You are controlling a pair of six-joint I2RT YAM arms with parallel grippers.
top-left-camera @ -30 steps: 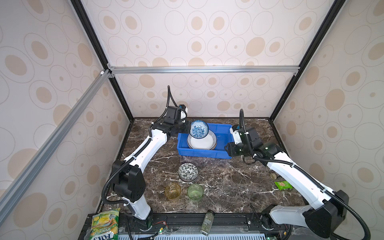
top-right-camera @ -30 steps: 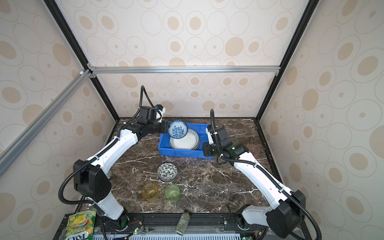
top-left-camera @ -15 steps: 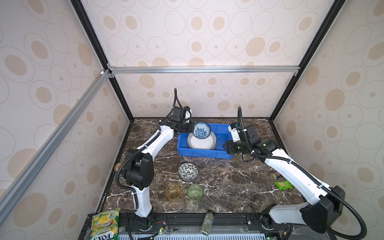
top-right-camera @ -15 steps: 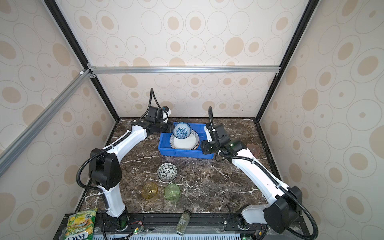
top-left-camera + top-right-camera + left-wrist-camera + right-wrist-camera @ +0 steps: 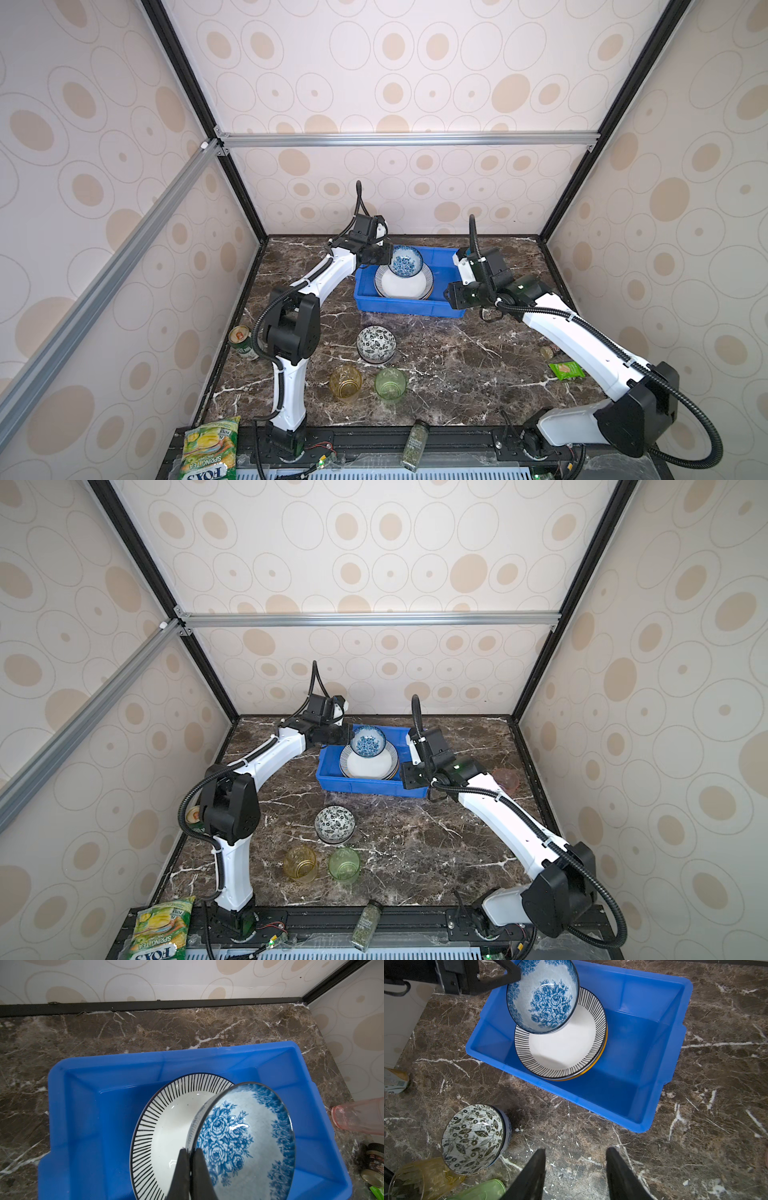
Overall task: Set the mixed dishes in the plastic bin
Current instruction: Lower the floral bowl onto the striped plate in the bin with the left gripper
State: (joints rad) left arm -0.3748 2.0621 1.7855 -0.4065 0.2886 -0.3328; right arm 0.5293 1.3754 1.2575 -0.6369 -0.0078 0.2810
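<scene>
Above the plastic bin (image 5: 409, 309), left gripper (image 5: 190, 1153) pinches the blue bowl (image 5: 245, 1138); right gripper (image 5: 575, 1150) gapes, empty.

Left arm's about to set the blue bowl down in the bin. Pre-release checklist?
1. Grip: left gripper shut on the blue bowl rim: ok.
2. Position: bowl over the bin, above the striped plate: ok.
3. Bowl level: not ok, it looks tilted.
4. Gap between bowl and plate: cannot tell.
5. Right gripper open, empty, outside the bin: ok.
6. Bare bin floor beside the plate: ok.
</scene>
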